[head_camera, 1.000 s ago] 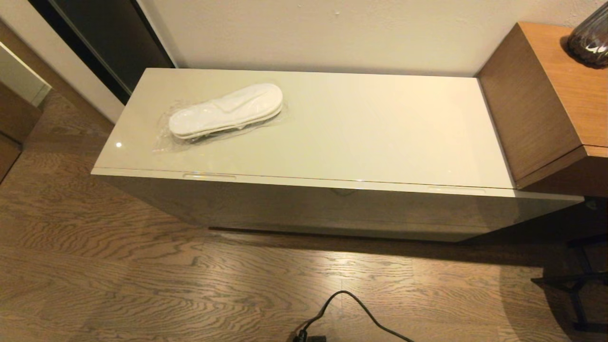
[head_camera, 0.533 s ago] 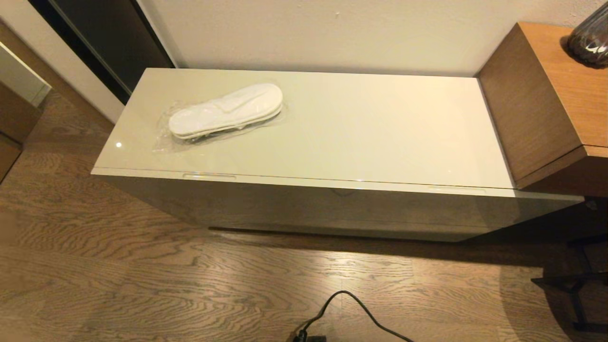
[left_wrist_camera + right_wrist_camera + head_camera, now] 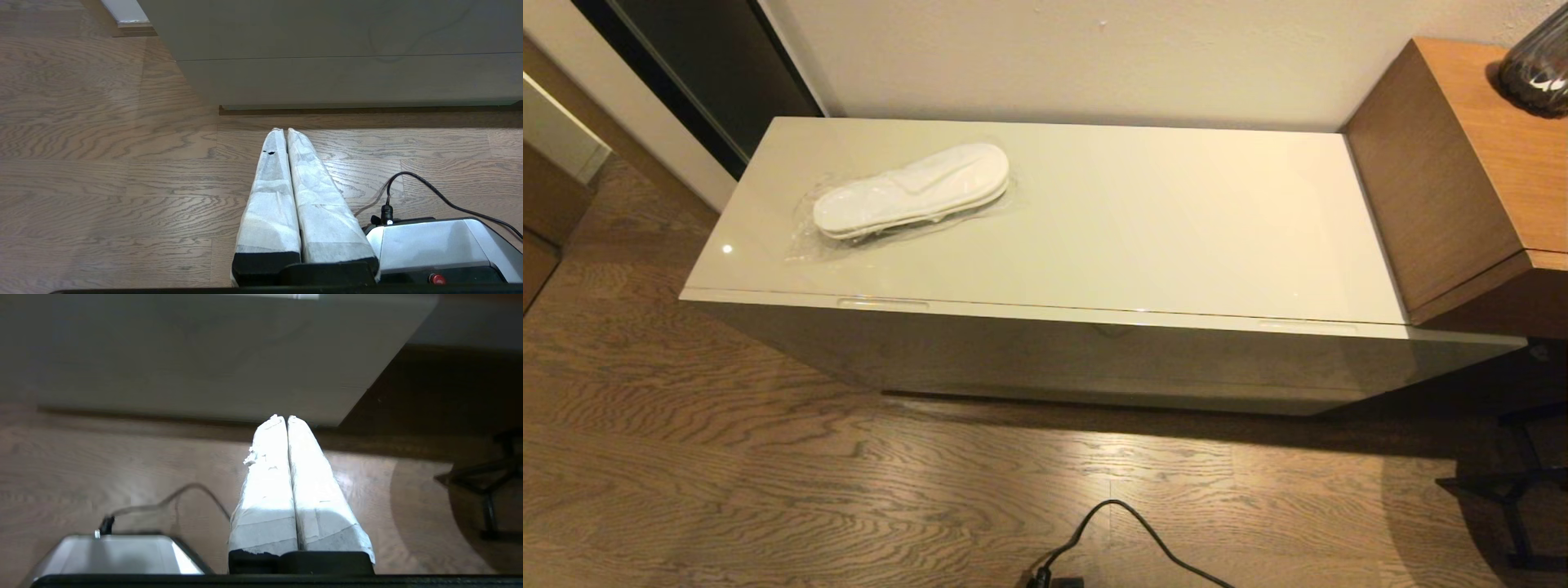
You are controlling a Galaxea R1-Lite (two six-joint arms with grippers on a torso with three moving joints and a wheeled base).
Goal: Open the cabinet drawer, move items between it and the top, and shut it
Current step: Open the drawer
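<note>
White slippers [image 3: 911,192] sealed in clear plastic lie on the left part of the glossy cream top [image 3: 1143,229] of the low cabinet. The cabinet drawer [image 3: 1094,314] is closed, its front edge with two slim recesses showing just below the top. No tissue pack is in view. Neither arm shows in the head view. My left gripper [image 3: 284,130] is shut and empty, low over the floor in front of the cabinet's lower front [image 3: 327,73]. My right gripper [image 3: 284,417] is shut and empty too, near the cabinet's right lower corner [image 3: 343,416].
A taller brown wooden unit [image 3: 1462,171] stands against the cabinet's right end, with a dark vase [image 3: 1535,65] on it. A black cable [image 3: 1127,531] runs over the wooden floor in front. A dark metal stand [image 3: 1519,482] is at the lower right. A dark doorway [image 3: 711,65] lies far left.
</note>
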